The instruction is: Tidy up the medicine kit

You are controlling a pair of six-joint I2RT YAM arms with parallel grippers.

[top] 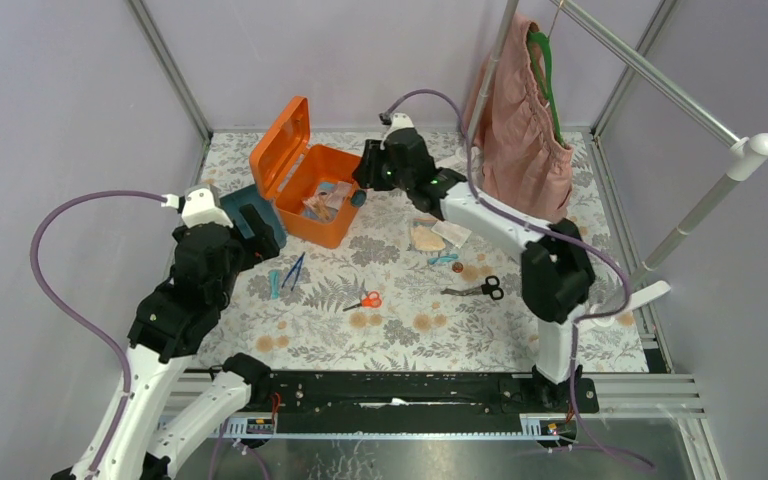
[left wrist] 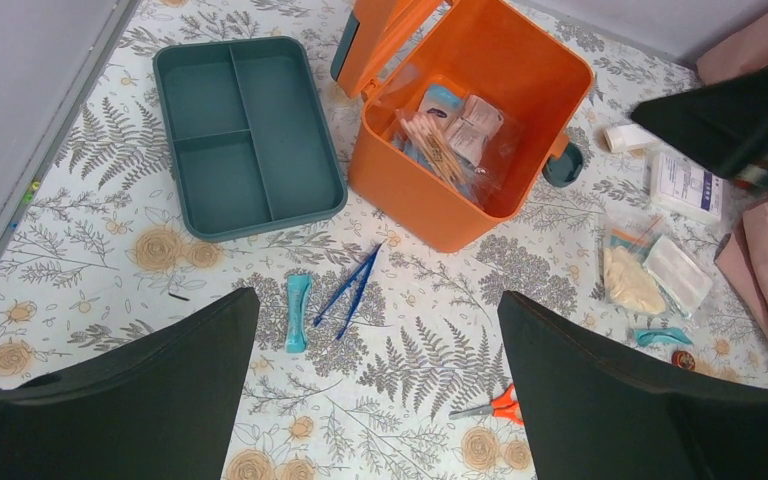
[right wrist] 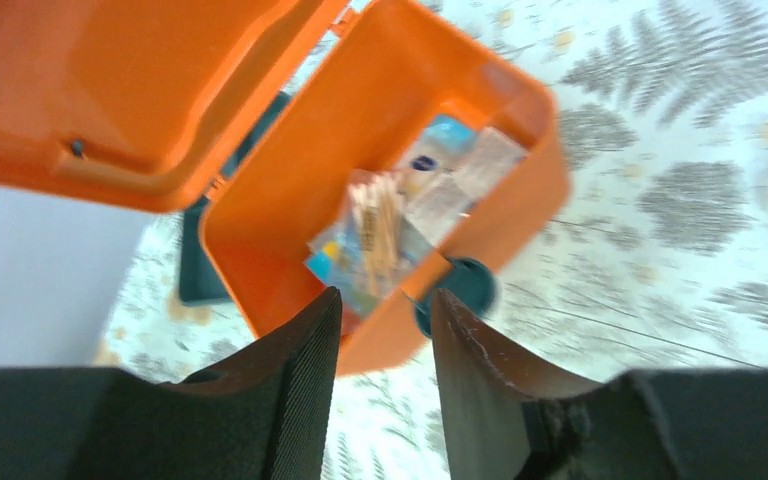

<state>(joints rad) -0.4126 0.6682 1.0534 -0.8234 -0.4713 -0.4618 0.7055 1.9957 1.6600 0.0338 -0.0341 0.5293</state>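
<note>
The orange medicine kit [top: 332, 222] stands open on the floral mat, its lid [top: 282, 143] tilted back. Packets and a bag of cotton swabs [left wrist: 438, 148] lie inside it. The teal divided insert tray [left wrist: 245, 135] lies out of the box, empty, to its left. My left gripper [left wrist: 378, 300] is wide open and empty, above the mat in front of the tray and box [left wrist: 430, 215]. My right gripper [right wrist: 385, 300] is open and empty, hovering over the box's right rim [right wrist: 260, 250] near a teal latch [right wrist: 465, 288]. It also shows in the top view [top: 362, 180].
Blue tweezers [left wrist: 352, 285], a teal tube [left wrist: 298, 312] and orange scissors [left wrist: 498, 405] lie on the mat. Black scissors [top: 482, 290], gauze packets [left wrist: 685, 185], a bagged pad [left wrist: 630, 278] and a white roll [left wrist: 620, 137] lie right of the box. A pink garment [top: 525, 130] hangs at the back right.
</note>
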